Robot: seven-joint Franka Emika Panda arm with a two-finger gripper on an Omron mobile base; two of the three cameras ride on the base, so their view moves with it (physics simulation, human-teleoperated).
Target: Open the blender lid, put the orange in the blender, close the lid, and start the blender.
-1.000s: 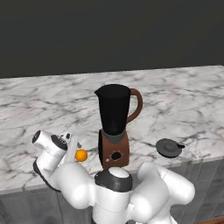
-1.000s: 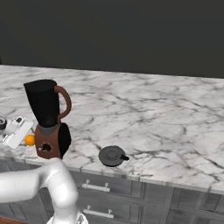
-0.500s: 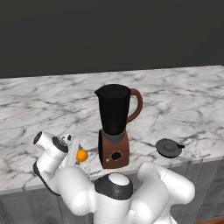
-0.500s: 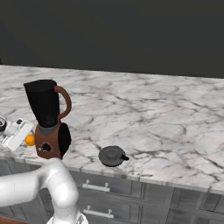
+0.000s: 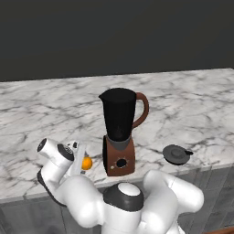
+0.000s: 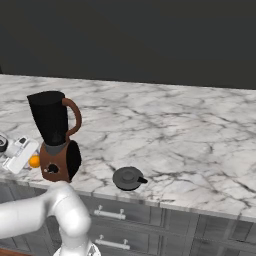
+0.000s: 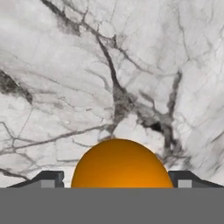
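The orange (image 5: 87, 163) lies on the marble counter just left of the blender (image 5: 119, 132), close to its reddish-brown base. My gripper (image 5: 79, 159) reaches down over the orange from the left. In the hand view the orange (image 7: 120, 165) sits between the two dark fingertips (image 7: 49, 179), with a small gap on the left side only, so the gripper (image 7: 116, 180) is open around it. The jar stands upright with its top uncovered. The blender lid (image 5: 176, 154) lies flat on the counter to the right of the blender (image 6: 55, 135), near the front edge, and shows as the lid (image 6: 128, 178) in the right base view.
The marble counter (image 5: 192, 105) runs wide behind and to the right of the blender. Grey drawer fronts with handles (image 6: 110, 214) sit below the counter's front edge. A dark wall stands behind the counter.
My hand has sunk slightly closer onto the orange. The orange has shifted slightly to the right; the blender and lid have not moved.
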